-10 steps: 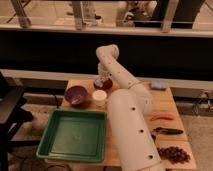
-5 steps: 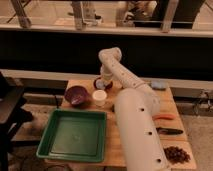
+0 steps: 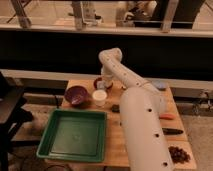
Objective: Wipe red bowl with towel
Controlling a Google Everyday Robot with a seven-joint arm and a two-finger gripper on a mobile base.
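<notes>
A large green tray (image 3: 75,135) lies on the left half of the desk (image 3: 112,150), reaching to the front edge. Behind it, toward the back left corner, sits a dark purple bowl (image 3: 77,95). Just to the right of that bowl stands a small white cup (image 3: 99,97), close beside it.

Behind the cup, near the back edge of the desk, a part of the red bowl (image 3: 98,82) shows as a dark red curve; the rest of it is hidden by the arm. The gripper (image 3: 106,83) hangs right at this bowl, at the end of the white arm (image 3: 137,120), which rises from the front of the desk and bends over at the back edge. Whether the gripper is spread, pressed together or pinching something, I cannot tell. The towel cannot be made out.

To the right of the arm, near the right edge, lie an orange object (image 3: 166,116) and, in front of it, a dark elongated object (image 3: 172,131). At the front right corner lies a pile of small dark brown pieces (image 3: 179,154). Near the back right corner rests a pale blue object (image 3: 159,85).
</notes>
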